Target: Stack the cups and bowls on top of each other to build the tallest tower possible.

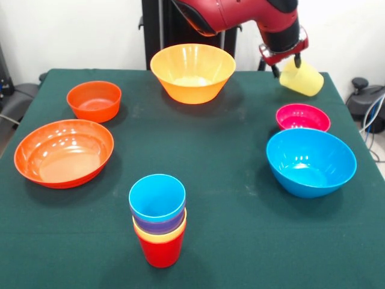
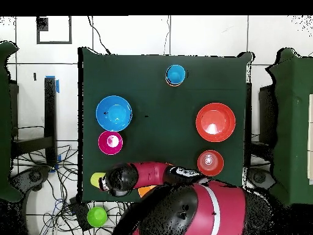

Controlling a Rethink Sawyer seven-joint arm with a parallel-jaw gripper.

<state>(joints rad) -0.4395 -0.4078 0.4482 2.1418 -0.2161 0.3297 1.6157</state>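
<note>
Hand [image 1: 287,65] apparently gripping tilted pale yellow cup [image 1: 302,77], high beyond magenta bowl [image 1: 302,117].

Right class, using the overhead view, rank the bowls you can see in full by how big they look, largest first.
1. The wide shallow orange plastic bowl.
2. The large glossy blue bowl, only slightly smaller.
3. The small orange bowl and the small magenta-pink bowl look about equal, so I won't separate them.
</note>
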